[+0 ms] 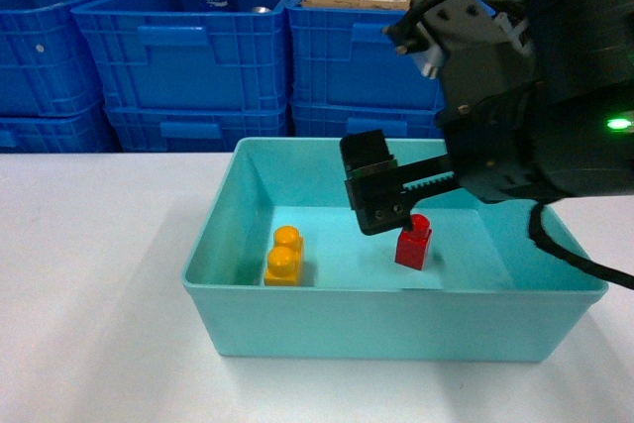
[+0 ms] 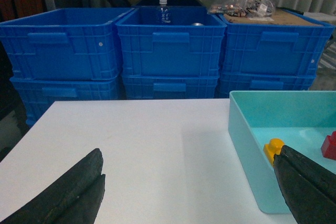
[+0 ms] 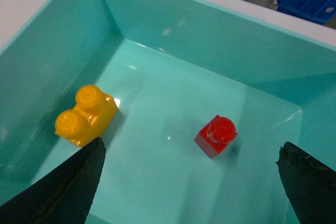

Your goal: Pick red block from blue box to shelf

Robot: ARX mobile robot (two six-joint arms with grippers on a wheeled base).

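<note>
Red block (image 3: 216, 136): glossy, one stud up, upright on floor of turquoise box (image 1: 327, 329), approx 3 o'clock from centre. Box: turquoise, open-topped.

Bright, even light; edges (perhaps) slightly blurred.

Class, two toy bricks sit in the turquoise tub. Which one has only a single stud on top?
The red block. It is small, roughly cubic, with one round stud, whereas the orange-yellow brick to its left is longer and has two studs.
</note>
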